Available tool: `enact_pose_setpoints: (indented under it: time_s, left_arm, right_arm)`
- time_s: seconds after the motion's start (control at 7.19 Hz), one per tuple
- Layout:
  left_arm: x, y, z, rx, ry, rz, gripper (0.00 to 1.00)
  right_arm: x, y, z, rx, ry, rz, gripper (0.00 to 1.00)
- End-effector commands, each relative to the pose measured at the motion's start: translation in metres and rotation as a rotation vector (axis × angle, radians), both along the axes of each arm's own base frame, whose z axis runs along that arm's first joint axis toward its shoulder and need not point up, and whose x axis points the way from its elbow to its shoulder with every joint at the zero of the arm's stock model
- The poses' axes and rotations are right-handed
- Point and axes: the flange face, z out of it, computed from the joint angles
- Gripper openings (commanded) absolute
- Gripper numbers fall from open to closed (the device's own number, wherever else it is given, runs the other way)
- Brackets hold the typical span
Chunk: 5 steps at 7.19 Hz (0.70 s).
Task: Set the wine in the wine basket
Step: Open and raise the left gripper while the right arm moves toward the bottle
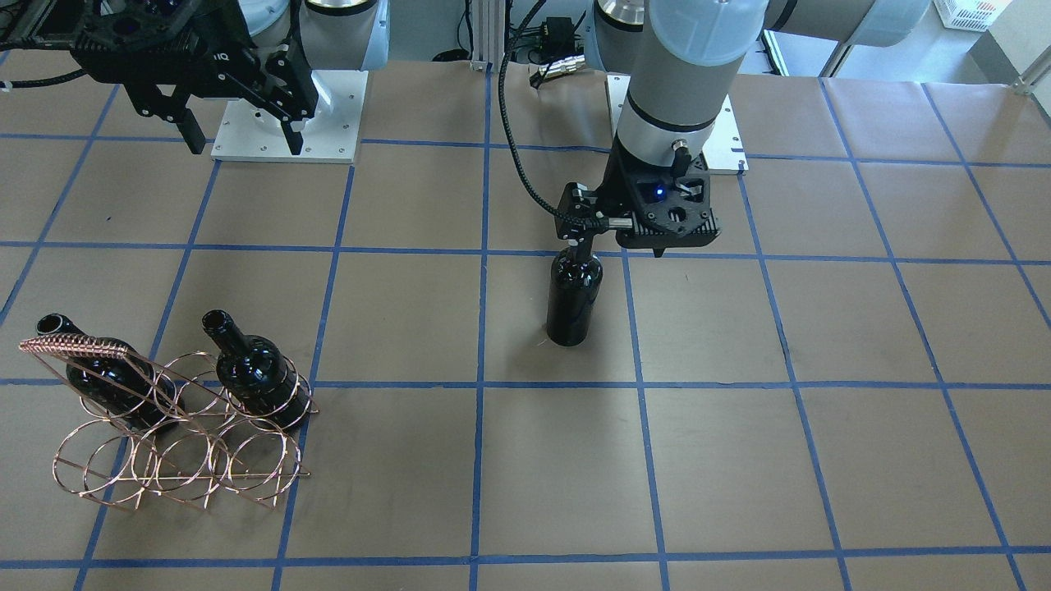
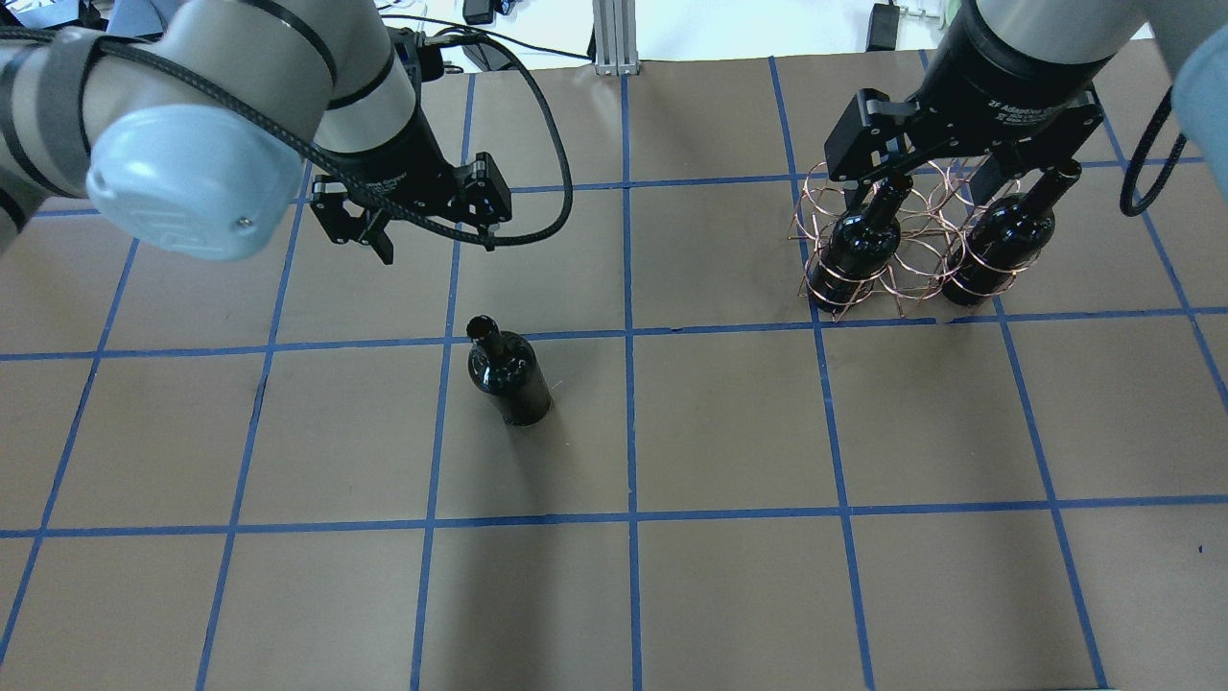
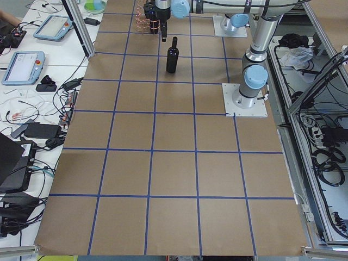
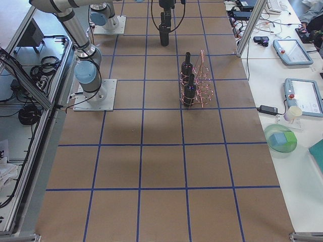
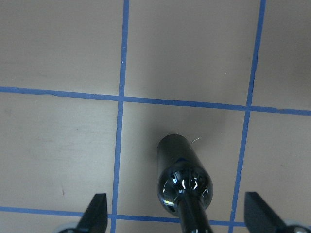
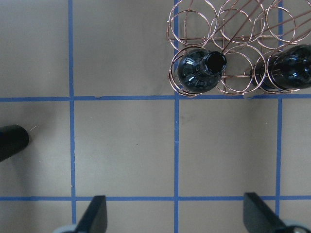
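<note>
A black wine bottle point(image 1: 573, 300) stands upright alone near the table's middle; it also shows in the overhead view point(image 2: 508, 369). My left gripper point(image 1: 587, 240) is open just above its neck. In the left wrist view the bottle point(image 5: 182, 182) rises between the spread fingertips point(image 5: 95, 213), untouched. The copper wire wine basket point(image 1: 176, 447) stands on my right side with two more bottles point(image 1: 256, 373) point(image 1: 107, 379) in its rings. My right gripper point(image 2: 959, 187) is open and empty, high over the table on my side of the basket point(image 2: 921, 240); its wrist view shows the rack point(image 6: 228, 48) and both bottles.
The table is brown paper with a blue tape grid point(image 2: 628, 422). The arm base plates point(image 1: 283, 115) stand at the robot's edge. Tablets and cables point(image 3: 32, 60) lie on side benches beyond the table's far edge.
</note>
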Motion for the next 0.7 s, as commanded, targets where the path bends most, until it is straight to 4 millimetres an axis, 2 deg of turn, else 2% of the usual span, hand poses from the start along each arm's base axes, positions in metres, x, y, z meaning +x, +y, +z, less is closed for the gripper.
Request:
enact_pose_setpoints:
  time_s: [0.0,0.14,0.28,0.56]
  left_arm:
    - [0.079,-0.018,0.039,-0.006,-0.01,-0.019,1.0]
    - [0.11,-0.017,0.059,-0.021,-0.012,0.023,1.0]
    - [0.13,-0.014,0.065,-0.014,-0.021,0.008,1.0]
    - [0.131,-0.011,0.062,-0.008,-0.005,0.017,1.0]
  right_arm:
    - [0.023,0.002,-0.002,0.01,0.0,-0.014,1.0]
    - [0.047,0.002,-0.005,0.02,-0.017,-0.1,1.0]
    - [0.08,-0.001,-0.005,0.025,-0.026,-0.138,1.0]
    - [0.173,-0.011,-0.033,0.064,-0.011,-0.161,1.0]
